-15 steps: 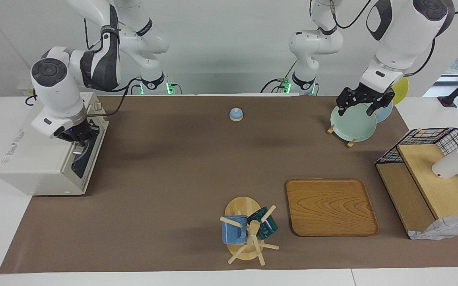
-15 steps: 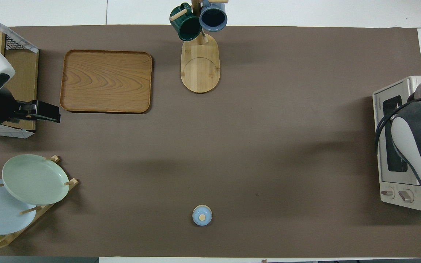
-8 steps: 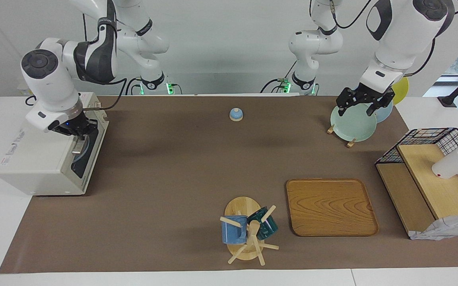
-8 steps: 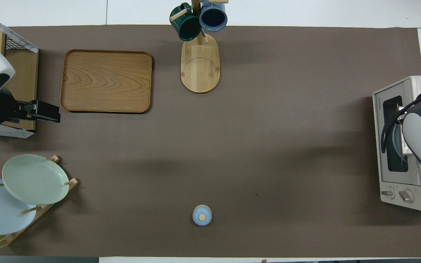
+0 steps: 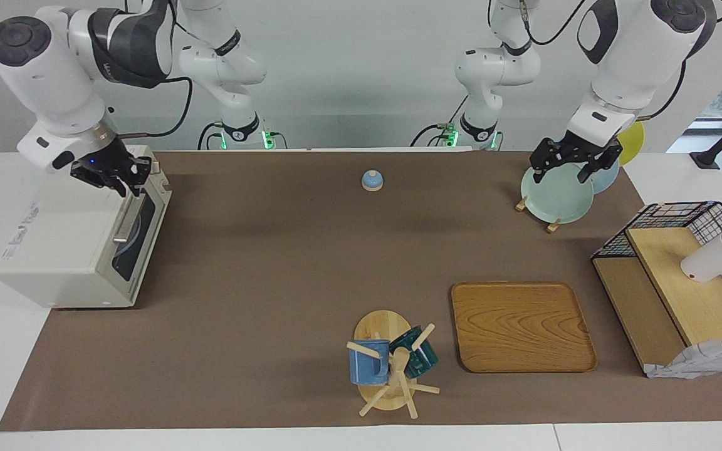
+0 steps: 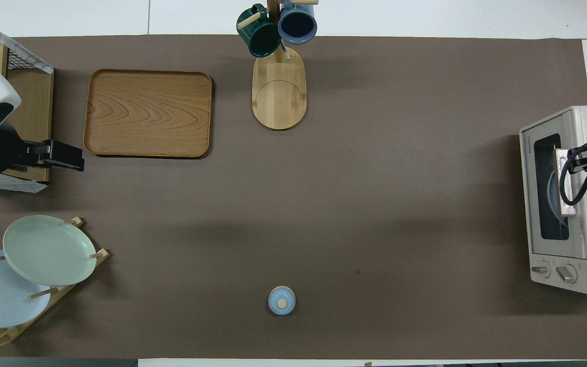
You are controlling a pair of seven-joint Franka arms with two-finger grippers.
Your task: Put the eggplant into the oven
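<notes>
Starting at the robots' end: the little blue bell (image 5: pixel 371 180) is sitting on the tabletop (image 5: pixel 273 263) close to the arms, about midway between them. Toward the left arm's end, the left gripper (image 5: pixel 563 174) is hanging near the edge of the wooden shelf, fingers spread wide with nothing in them. It's just waiting there.

The right gripper (image 5: pixel 124 178) is hovering over the top front edge of the oven (image 5: pixel 66 244), a little toward the end of the oven farther from the robots and just above the bar handle (image 5: pixel 126 222). I honestly can't tell whether its fingers are apart or together, but nothing purple is hanging from them.

Here's the thing: the eggplant isn't showing up anywhere on the tabletop in either view. The oven door looks shut, and through the dark glass (image 6: pixel 545 204) something pale and curved is showing, maybe a plate rim. So the eggplant might be lying inside already, but I can't confirm it.

My read is that the task is looking basically done, with the right arm hanging clear of the door. If the oven needs touching again, the right arm is clearly the closer one. The handle's long axis is running nearer-to-farther from the robots, with the door facing the middle of the tabletop.

Farther out, the wooden tray (image 5: pixel 522 326) and the mug tree (image 5: pixel 389 363) are sitting well apart from all of this.
</notes>
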